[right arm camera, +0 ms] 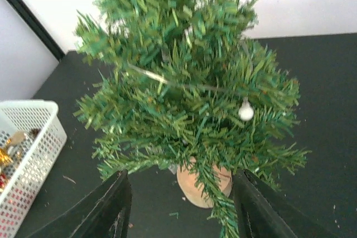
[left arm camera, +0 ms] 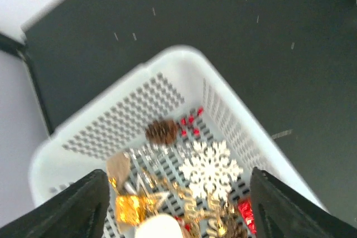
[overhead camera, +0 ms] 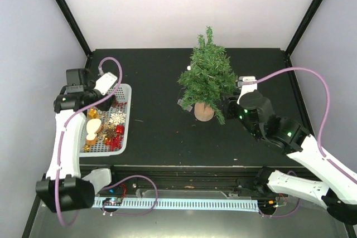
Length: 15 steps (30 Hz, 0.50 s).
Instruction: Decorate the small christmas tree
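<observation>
Top view: L arm [overhead camera: 66, 137] runs up the table's [overhead camera: 162, 132] left edge, elbow near the front left corner. Its wrist is bent over the far end of a white mesh basket [overhead camera: 128, 110], w/ L pincer [overhead camera: 102, 100] pointing down into it. R arm [overhead camera: 312, 160] comes in from the front right corner, forearm angled toward table centre. R pincer [overhead camera: 228, 106] sits just beside the right side of the small christmas tree [overhead camera: 207, 73], low down near its wooden stump [overhead camera: 203, 112]. Tree stands upright, a bit right of centre, closer to the far edge. Basket lies along the left edge and holds a pale snowflake [overhead camera: 116, 118], red bits [overhead camera: 119, 130] and gold bits [overhead camera: 92, 113].

L wrist view: fingers [left arm camera: 83, 207] spread wide at the bottom corners, nothing gripped. Below lie a pine cone [left arm camera: 162, 131], red berries [left arm camera: 189, 124], the snowflake and a gold gift box [left arm camera: 131, 207]. Other pieces too blurred to name.

R wrist view: fingers [right arm camera: 111, 210] parted about halfway, w/ the stump and low branches ahead between them. No grip shown. A white bauble [right arm camera: 245, 111] hangs on a right-side branch. Basket corner shows at left.
</observation>
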Motion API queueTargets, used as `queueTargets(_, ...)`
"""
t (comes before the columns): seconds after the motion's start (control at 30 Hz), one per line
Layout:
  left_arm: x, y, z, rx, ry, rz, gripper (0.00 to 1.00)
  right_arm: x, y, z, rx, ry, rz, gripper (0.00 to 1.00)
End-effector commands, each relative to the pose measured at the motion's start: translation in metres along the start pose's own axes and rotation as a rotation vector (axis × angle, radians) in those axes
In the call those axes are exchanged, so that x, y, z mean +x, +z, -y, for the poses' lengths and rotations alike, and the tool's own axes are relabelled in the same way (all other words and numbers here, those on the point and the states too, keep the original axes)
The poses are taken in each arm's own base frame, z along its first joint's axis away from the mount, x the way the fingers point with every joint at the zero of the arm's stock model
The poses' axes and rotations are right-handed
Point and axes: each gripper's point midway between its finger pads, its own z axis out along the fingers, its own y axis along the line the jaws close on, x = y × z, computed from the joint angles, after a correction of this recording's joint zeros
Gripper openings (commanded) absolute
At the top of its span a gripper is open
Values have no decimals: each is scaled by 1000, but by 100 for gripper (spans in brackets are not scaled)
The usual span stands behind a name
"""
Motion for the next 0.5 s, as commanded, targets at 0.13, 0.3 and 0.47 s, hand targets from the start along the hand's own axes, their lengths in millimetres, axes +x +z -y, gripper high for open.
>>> queueTargets(0.13, 67, 41, 24, 172, -88, -153, 78, 55, 24, 3, 4, -23, -139, 51)
queueTargets(0.3, 89, 56, 25, 119, -71, -173, 85, 83, 28, 4, -33, 1, -191, 51)
queueTargets(0.47, 108, 79, 16, 101, -73, -252, 85, 95, 29, 1, -67, 22, -207, 52)
